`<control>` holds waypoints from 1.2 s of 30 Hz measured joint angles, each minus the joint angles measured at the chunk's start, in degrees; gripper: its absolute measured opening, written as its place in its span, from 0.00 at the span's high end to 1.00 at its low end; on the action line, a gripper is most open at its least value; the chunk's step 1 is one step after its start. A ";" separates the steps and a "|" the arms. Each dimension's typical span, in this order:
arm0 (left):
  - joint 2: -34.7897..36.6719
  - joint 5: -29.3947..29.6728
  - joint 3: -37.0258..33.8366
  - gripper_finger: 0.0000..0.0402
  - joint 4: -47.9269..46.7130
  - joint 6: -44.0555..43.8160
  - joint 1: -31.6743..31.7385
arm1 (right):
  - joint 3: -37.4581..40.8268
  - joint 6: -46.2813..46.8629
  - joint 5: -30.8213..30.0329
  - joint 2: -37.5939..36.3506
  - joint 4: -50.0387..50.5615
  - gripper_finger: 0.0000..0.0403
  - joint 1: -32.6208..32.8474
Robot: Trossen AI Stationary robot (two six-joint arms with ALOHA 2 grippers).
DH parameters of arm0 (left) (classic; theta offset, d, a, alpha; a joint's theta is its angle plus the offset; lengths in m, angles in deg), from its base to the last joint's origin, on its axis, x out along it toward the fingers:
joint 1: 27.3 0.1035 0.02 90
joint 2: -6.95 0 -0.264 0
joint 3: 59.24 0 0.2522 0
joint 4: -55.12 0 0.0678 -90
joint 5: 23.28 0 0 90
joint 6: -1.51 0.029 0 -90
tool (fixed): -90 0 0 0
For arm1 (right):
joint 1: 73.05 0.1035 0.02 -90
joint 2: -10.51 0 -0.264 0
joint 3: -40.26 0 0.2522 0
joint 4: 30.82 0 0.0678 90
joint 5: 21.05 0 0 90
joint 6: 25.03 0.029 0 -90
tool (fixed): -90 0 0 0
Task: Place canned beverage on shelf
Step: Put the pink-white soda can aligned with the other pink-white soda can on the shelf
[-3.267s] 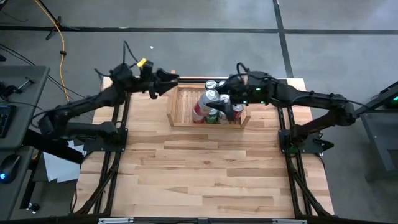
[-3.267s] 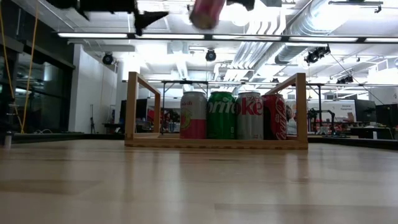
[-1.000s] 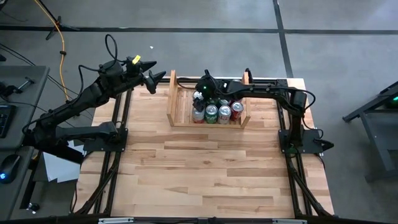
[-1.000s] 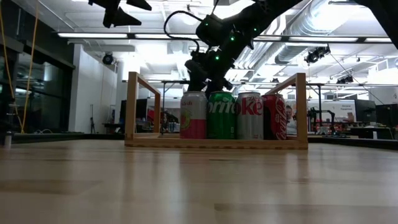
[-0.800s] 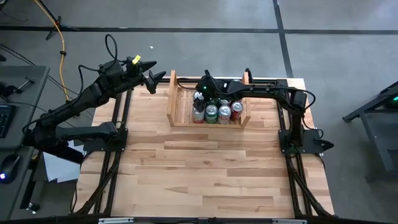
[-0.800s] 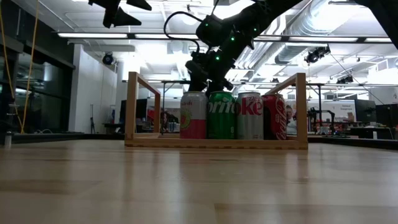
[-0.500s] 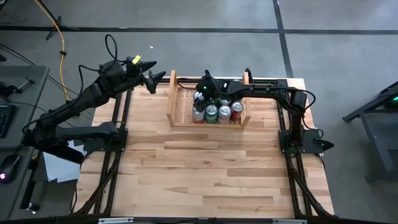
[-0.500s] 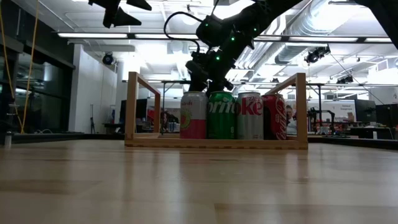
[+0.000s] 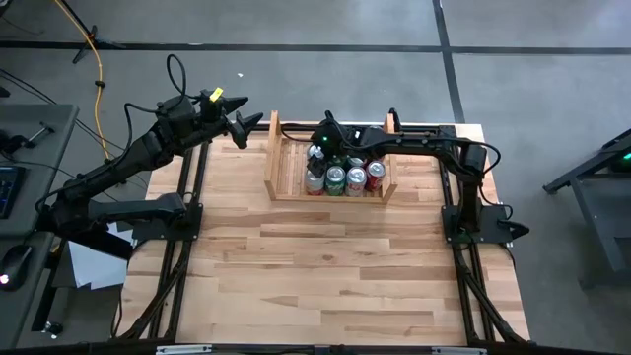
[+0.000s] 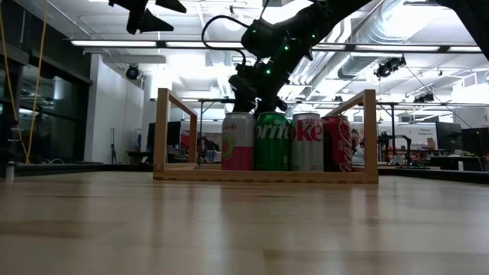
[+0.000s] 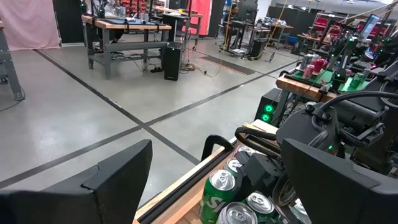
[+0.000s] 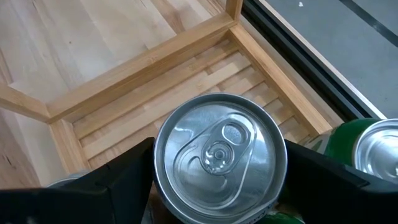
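Observation:
The shelf point(image 9: 286, 170) is a low pale wooden rack at the table's far middle. In the low view a pink can point(image 10: 238, 142), a green can point(image 10: 271, 142), a silver can point(image 10: 307, 142) and a red can point(image 10: 337, 143) stand in its front row on the slatted base point(image 12: 186, 81). My right gripper point(image 9: 317, 155) reaches in behind the pink can and is shut on a silver-topped can point(image 12: 219, 155), which the front row hides in the low view. My left gripper point(image 9: 246, 126) hangs open and high off the shelf's left end. My right gripper pinches the can's side wall just under the top rim point(image 12: 157, 169) between its two fingers point(image 12: 118, 182), one on each side. The fingers slant down from above and from the table's right. The can stands upright; whether its bottom rests on the slats is hidden.
Another green can point(image 12: 364, 144) stands right beside the held one. The shelf's left part point(image 9: 291, 158) shows bare slats. The wide table top point(image 9: 325, 266) in front of the shelf holds nothing. The shelf's two upright side boards point(image 10: 162, 130) rise at its ends.
Over the last second nothing has visibly moved. About three seconds ago my right gripper held the can high above the shelf; it has since come down behind the front row. My left gripper has drawn back toward the table's left edge.

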 joint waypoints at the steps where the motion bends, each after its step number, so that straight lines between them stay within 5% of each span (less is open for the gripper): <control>1: 0.00 0.00 0.00 0.13 0.00 0.02 0.00 | 0.00 -0.01 0.00 0.00 0.01 0.23 0.00; 36: -0.01 0.00 -0.02 0.13 0.10 0.09 0.00 | -1.26 -1.17 -0.98 -0.07 3.10 0.15 -0.36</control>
